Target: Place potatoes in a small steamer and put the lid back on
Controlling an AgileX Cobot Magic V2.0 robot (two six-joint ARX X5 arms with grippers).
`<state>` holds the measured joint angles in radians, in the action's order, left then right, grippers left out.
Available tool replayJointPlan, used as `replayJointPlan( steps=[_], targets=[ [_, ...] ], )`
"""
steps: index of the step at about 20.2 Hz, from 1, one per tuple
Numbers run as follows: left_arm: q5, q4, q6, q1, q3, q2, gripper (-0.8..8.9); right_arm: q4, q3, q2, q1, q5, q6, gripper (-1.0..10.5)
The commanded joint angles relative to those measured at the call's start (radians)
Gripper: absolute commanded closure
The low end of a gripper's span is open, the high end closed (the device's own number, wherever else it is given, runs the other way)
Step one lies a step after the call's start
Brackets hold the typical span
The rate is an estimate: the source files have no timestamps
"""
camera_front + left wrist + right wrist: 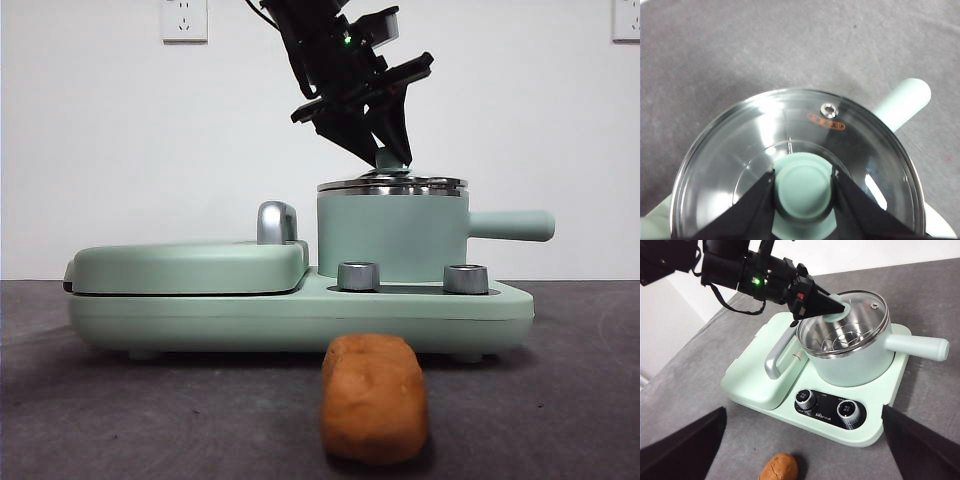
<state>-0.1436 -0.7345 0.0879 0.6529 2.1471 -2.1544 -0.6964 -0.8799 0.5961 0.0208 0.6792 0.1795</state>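
Grey tabletop: left gripper (803, 182) clamped on lid (740, 150) knob atop steamer (392, 235); potato (778, 467) lies nearer the right gripper (800, 475), jaws spread apart.

- Front view: the lid (392, 184) shows only as a thin steel edge, and its knob (389, 158) is mostly covered by the left claw (385, 150).
- Front view: nothing inside the small steamer (390, 235) can be seen.
- Left wrist view: the frame edge cuts off the near part of the lid (795, 165); the orange print (826, 121) is too small to read.
- Right wrist view: the potato (778, 467) is cut by the frame edge, and the right claw (805, 450) shows perhaps only two dark jaw corners.
- The dial labels (827, 413) are unreadable.
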Motion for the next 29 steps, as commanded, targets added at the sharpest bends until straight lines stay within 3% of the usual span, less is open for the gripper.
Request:
replayJointPlan(
  steps=[1,6,9,15,21,29],
  targets=[
    [-0.003,-0.027,-0.041,0.006,0.090,-0.018,7.90,0.002,-0.016,0.004,0.000,0.001,-0.011,4.5],
    [-0.003,-0.093,-0.055,0.002,0.164,0.030,7.90,-0.063,-0.019,0.027,-0.024,-0.034,-0.004,4.5],
    [-0.003,-0.140,-0.047,-0.008,0.164,0.090,7.90,-0.085,-0.019,0.073,-0.093,-0.050,0.028,4.5],
    [-0.003,-0.246,-0.028,-0.058,0.164,0.198,7.90,-0.076,-0.019,0.219,-0.358,-0.213,0.145,4.5],
    [-0.003,-0.319,-0.028,-0.130,0.164,0.275,7.96,-0.018,-0.019,0.448,-0.676,-0.408,0.338,4.5],
    [-0.003,-0.358,-0.028,-0.178,0.164,0.286,7.96,0.040,-0.019,0.659,-0.856,-0.497,0.435,4.5]
  ],
)
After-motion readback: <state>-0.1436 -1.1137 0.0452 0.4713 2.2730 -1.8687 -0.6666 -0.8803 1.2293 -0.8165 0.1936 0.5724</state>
